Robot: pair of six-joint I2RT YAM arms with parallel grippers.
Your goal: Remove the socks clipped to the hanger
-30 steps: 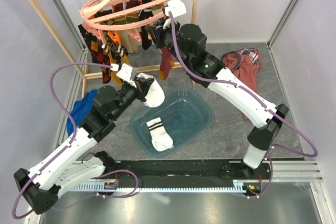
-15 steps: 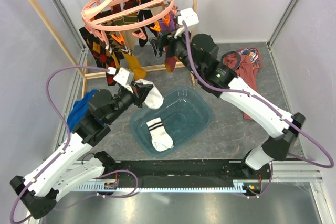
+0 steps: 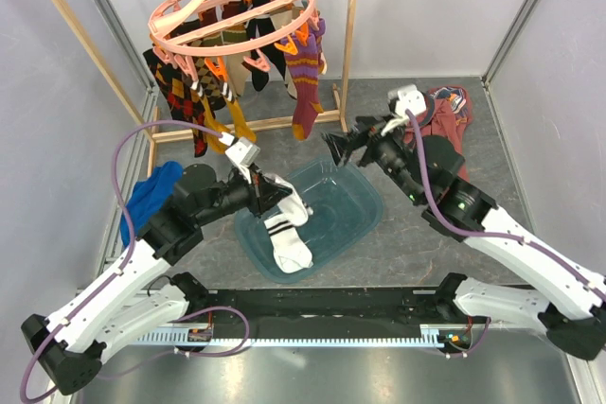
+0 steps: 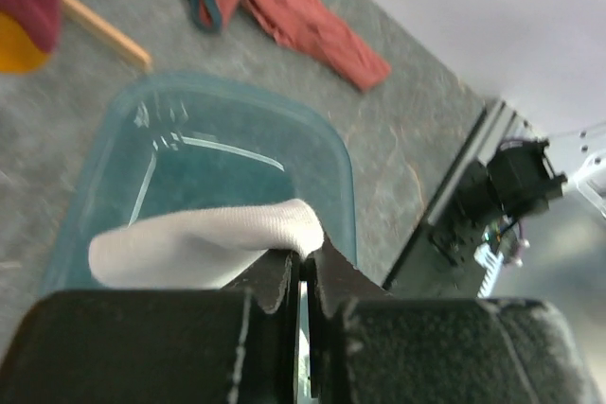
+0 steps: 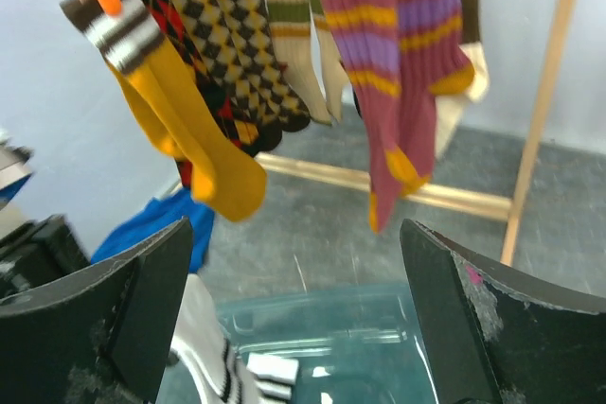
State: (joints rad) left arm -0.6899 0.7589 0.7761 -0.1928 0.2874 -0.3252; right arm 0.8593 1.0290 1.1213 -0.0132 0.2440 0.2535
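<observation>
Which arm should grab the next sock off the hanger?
Probably the right. The right fingers are open, empty and facing the hanging socks. The left fingers are shut on a white sock above the tub.

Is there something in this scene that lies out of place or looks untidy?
Yes. A maroon garment lies crumpled on the table right of the teal basin, and a blue cloth is bunched on the table to its left. Both lie outside the basin.
</observation>
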